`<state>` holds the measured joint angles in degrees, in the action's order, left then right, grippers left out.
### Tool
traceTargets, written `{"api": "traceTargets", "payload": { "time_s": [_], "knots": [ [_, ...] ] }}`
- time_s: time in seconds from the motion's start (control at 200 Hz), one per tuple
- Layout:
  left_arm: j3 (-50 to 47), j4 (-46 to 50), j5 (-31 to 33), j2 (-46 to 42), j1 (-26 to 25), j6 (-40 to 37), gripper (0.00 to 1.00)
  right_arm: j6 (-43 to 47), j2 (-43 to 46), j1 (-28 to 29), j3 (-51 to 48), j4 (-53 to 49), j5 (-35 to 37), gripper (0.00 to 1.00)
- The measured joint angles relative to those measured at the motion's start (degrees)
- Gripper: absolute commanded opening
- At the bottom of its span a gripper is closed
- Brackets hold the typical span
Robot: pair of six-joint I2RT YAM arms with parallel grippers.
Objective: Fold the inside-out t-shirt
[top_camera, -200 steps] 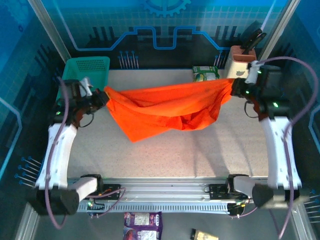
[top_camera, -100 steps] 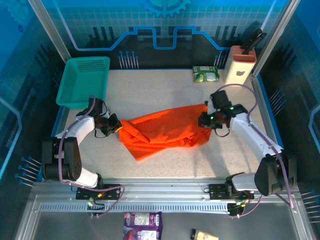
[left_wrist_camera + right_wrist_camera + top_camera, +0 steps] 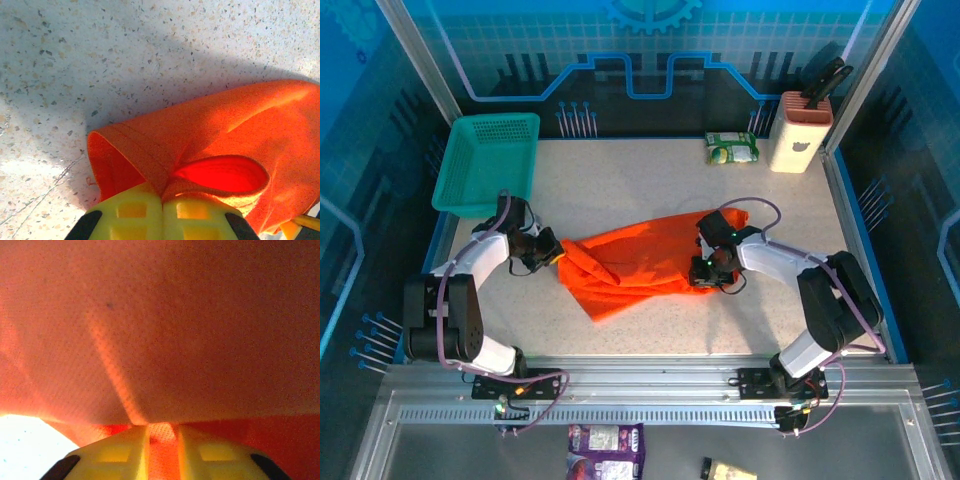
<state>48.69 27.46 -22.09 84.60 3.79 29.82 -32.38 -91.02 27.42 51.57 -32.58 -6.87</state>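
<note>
1. The left fingers [image 3: 131, 216] are pressed together on a hemmed edge of the inside-out t-shirt [image 3: 235, 125]. The hem runs straight into the seam between them, so that end of the cloth is pinned.
2. Just beyond those fingers the edge curls open into a loop and rests on the speckled surface [image 3: 100, 50]. This end looks anchored low rather than lifted.
3. The right fingers [image 3: 120, 450] stand slightly apart, with a ridge of orange cloth running into the narrow gap. Whether they pinch it or let it go cannot be told.
4. Cloth hangs close in front of the right fingers, probably because that arm is laying its end over the garment to make a fold.
5. Between the two pairs of fingers the shirt lies bunched and wrinkled on the surface, not yet a neat fold.
6. Farther out, beyond the left fingers, a teal basket [image 3: 490, 160] sits well apart from the cloth.
</note>
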Motion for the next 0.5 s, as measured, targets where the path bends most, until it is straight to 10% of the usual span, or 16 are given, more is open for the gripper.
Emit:
{"api": "traceTargets", "payload": {
  "time_s": [0.5],
  "knots": [
    [0.02, 0.09, 0.61, -1.09, 0.0, -0.26, 0.0, -0.15, -4.13, -0.11, 4.42, 2.71, 3.93, 0.32]
  ]
}}
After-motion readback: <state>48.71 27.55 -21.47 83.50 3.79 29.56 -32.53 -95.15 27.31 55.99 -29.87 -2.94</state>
